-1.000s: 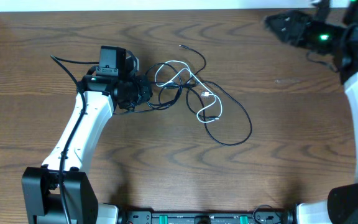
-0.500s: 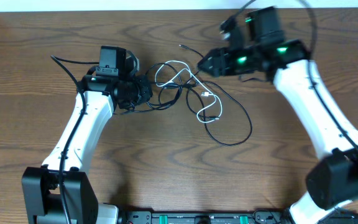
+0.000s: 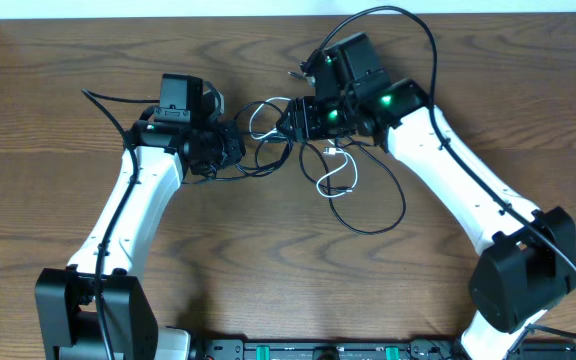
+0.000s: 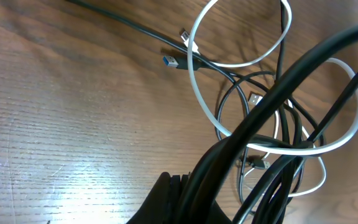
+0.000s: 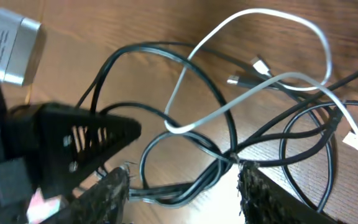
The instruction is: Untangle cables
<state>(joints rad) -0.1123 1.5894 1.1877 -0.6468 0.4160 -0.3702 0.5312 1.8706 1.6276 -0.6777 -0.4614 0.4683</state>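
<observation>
Item: cables [image 3: 330, 152], several thin black cords and one white cord [image 4: 192, 81], loosely looped and crossed over one another. They are partly held up off the wooden worktop [image 3: 268, 270] by the left claw, the rest lying on it, nearer its far edge than its near edge and about midway between its left and right edges. One wide black loop is spread toward the near edge. A small plug end with a blue tip [image 4: 171, 61] is seen lying on bare wood just beside the white loop. The left claw [image 3: 233, 148] is pressed together, with black strands pinched at the left side of the tangle. The right claw [image 3: 293, 120] is held spread over the far side of the tangle. Its fingertips [image 5: 114, 190] stand apart on either side of crossed black strands, and nothing is gripped.
</observation>
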